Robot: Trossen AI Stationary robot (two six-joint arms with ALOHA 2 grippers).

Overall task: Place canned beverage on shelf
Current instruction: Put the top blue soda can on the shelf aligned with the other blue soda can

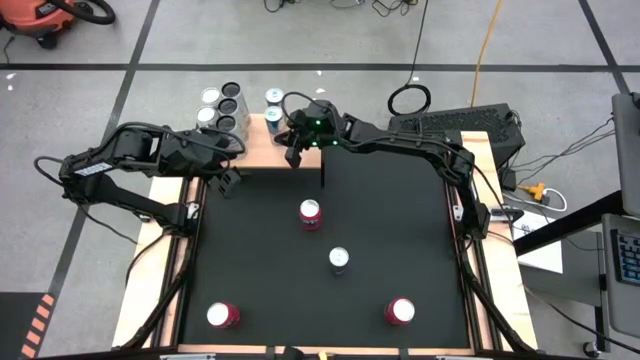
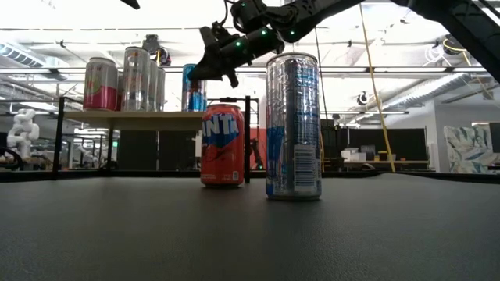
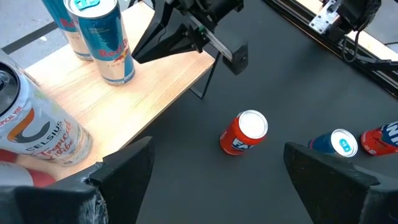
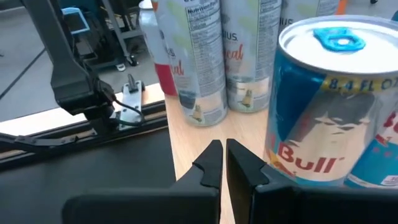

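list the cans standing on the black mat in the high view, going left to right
red can with a white top near the front-left corner → orange soda can → tall silver and blue can → red can near the front right

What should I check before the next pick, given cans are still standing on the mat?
1. Right end effector empty and shut, over the shelf edge: ok.
2. Left end effector open, empty: ok.
3. Blue can upright on the shelf: ok.
4. Orange can upright on the mat, nearest the shelf: ok.
5. Free space left on the shelf: cannot tell.
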